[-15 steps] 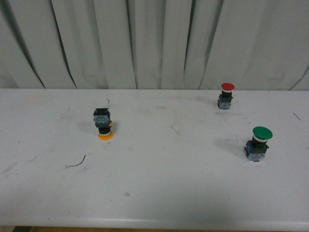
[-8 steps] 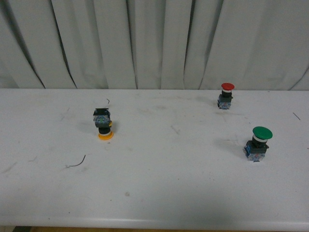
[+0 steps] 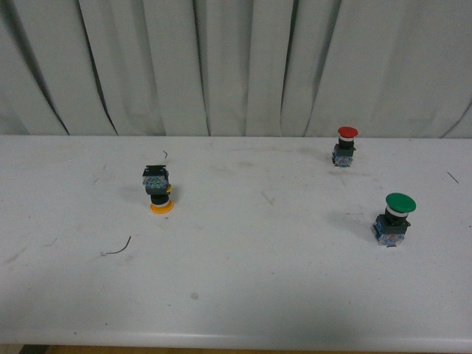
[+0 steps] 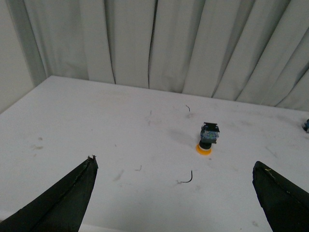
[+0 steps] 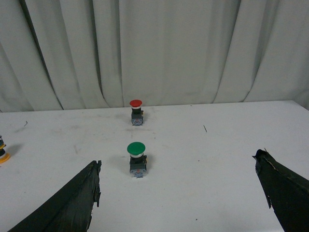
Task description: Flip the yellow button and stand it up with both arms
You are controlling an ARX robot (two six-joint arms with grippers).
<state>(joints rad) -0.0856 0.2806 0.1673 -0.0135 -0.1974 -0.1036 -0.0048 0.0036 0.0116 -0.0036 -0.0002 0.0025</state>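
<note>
1. Nothing has moved since the earlier frames: the yellow button sits left of centre in the front view, just where it was.
2. We judge the task not yet begun. The button rests upside down, cap on the counter, so flipping and standing both remain.
3. Our left hand is spread wide and grips nothing; the button lies well beyond it.
4. Our right hand is equally wide and empty, facing the green button and red button.
</note>
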